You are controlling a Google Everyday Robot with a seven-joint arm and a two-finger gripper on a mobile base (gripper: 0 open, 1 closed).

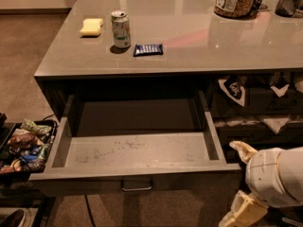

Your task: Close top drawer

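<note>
The wide dark-grey top drawer [137, 150] is pulled far out from under the flat grey counter top [199, 51]. Its pale floor has little scuff marks. A small metal handle [137, 187] sits in the middle of its tall front.

The white robot gripper [230, 183] is low on the right, just beside the right end of the drawer front. Its two cream fingers [242, 150] are spread wide, one up and one down, and hold nothing.

On the counter are a yellow sponge [91, 26], a green and white can [121, 29] and a dark blue snack packet [148, 49]. A black tray of snack bags [23, 145] sits left of the drawer.
</note>
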